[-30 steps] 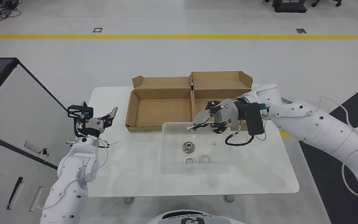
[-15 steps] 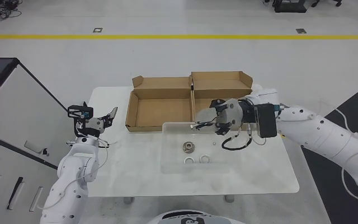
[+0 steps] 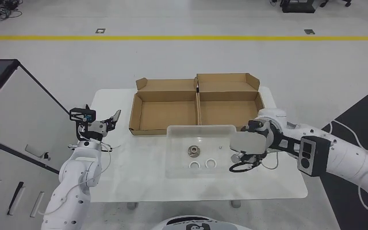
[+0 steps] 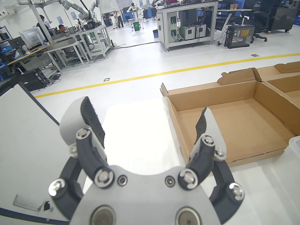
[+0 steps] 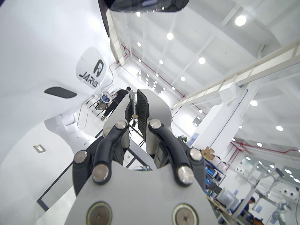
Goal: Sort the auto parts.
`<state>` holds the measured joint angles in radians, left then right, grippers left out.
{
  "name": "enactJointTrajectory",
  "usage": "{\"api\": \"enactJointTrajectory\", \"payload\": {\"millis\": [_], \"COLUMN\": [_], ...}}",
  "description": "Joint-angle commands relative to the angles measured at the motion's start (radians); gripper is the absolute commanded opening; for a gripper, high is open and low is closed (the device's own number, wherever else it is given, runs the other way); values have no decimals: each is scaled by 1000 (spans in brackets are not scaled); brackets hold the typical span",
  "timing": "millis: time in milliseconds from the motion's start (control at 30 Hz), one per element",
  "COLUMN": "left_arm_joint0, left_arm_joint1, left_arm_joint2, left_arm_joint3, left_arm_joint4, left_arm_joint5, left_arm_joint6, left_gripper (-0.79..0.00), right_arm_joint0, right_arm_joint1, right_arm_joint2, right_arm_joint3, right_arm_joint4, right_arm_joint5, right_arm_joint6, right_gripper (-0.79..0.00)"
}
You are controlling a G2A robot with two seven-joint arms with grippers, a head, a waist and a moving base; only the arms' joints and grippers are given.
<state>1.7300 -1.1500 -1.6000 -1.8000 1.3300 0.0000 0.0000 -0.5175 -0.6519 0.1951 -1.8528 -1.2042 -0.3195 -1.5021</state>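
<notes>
So, biggest thing first: the white table [image 3: 276, 172], with everything on it spread between my two arms. Two cardboard boxes sit side by side at its far side. The left box [image 3: 164, 112] is ahead of my left gripper [image 4: 146, 108] and off toward my right, and the right box [image 3: 227, 112] is out past my right gripper [image 5: 136, 94]. I'm guessing those are where the sorted stuff goes, one kind per box, and both look bare inside. The clear tray [image 3: 172, 167] is just beside my right wrist, on its left, and I reckon it's the pickup bin. My left jaws are spread wide with nothing between them, parked off the table's left edge, probably just to stay out of the way. The right jaws are tipped up toward the ceiling and pinched tight on a small threaded part [image 5: 134, 104]. It's a dull metal cylinder with fine ridges, gripped across its side so it can't roll, and only a short stretch pokes out between the pads. In the tray beside that gripper are a metal ring [image 3: 192, 152] with a dark centre and two white rings [image 3: 194, 165], all lying flat and apart.
</notes>
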Motion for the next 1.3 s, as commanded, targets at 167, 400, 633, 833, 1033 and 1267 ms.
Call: {"api": "enactJointTrajectory", "payload": {"millis": [167,400,633,833,1033,1267], "left_arm_joint0": [0,0,0,0,0,0], "left_arm_joint1": [0,0,0,0,0,0], "left_arm_joint2": [0,0,0,0,0,0], "left_arm_joint3": [0,0,0,0,0,0], "left_arm_joint4": [0,0,0,0,0,0], "left_arm_joint5": [0,0,0,0,0,0], "left_arm_joint6": [0,0,0,0,0,0], "left_gripper": [0,0,0,0,0,0], "right_arm_joint0": [32,61,77,77,77,75], "right_arm_joint1": [3,-15,-38,-38,-38,-38], "right_arm_joint2": [-25,-16,3,3,3,5], "right_arm_joint3": [-37,-31,-36,-36,-36,-38], "right_arm_joint4": [111,235,258,258,258,258], "right_arm_joint5": [34,-21,-90,-90,-90,-88], "right_arm_joint6": [-33,22,91,91,91,99], "right_gripper": [-785,-785,-785,-785,-785,-785]}}
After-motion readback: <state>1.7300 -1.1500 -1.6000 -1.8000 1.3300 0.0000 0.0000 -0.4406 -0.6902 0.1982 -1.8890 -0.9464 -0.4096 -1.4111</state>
